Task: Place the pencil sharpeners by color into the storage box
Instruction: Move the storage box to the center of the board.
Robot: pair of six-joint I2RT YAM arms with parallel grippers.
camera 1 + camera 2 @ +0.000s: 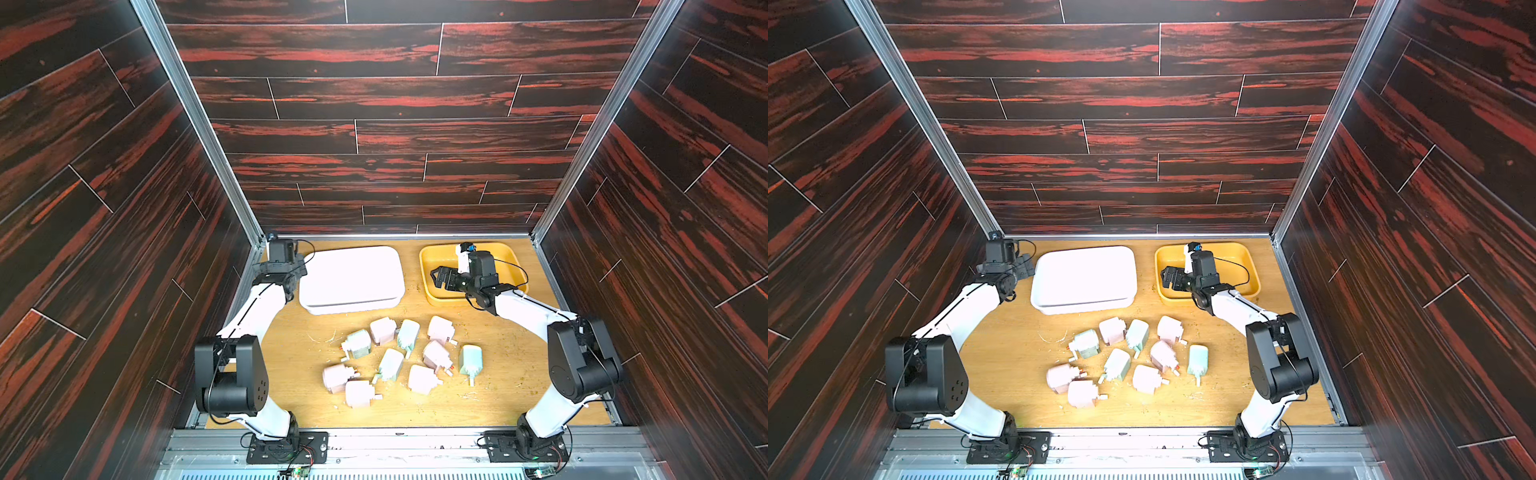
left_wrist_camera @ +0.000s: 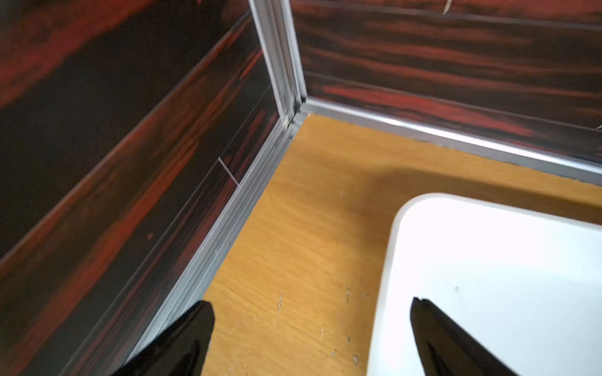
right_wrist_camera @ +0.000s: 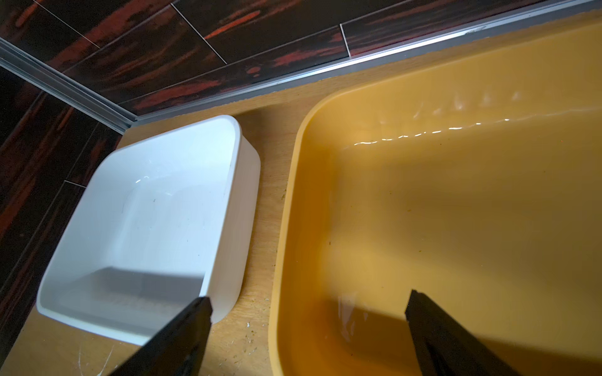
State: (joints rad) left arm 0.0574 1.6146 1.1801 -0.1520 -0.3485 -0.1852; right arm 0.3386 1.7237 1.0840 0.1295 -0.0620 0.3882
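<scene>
Several pale pink pencil sharpeners [image 1: 382, 330] [image 1: 1112, 330] and several mint green ones [image 1: 390, 365] [image 1: 1117, 365] lie scattered mid-table, each with a white crank stub. Behind them stand an empty white storage box [image 1: 351, 278] [image 1: 1084, 276] [image 2: 488, 260] [image 3: 146, 211] and an empty yellow one [image 1: 509, 255] [image 1: 1241, 255] [image 3: 456, 211]. My left gripper [image 1: 286, 268] [image 1: 1007, 268] [image 2: 311, 302] is open beside the white box's left edge, holding nothing. My right gripper [image 1: 441, 280] [image 1: 1171, 278] [image 3: 308, 296] hangs open and empty over the yellow box's left rim.
Dark wood-pattern walls with aluminium frame rails [image 1: 249, 224] close in the left, back and right of the wooden table [image 1: 498, 390]. Both arm bases [image 1: 286, 446] sit on the front rail. Small shavings litter the tabletop.
</scene>
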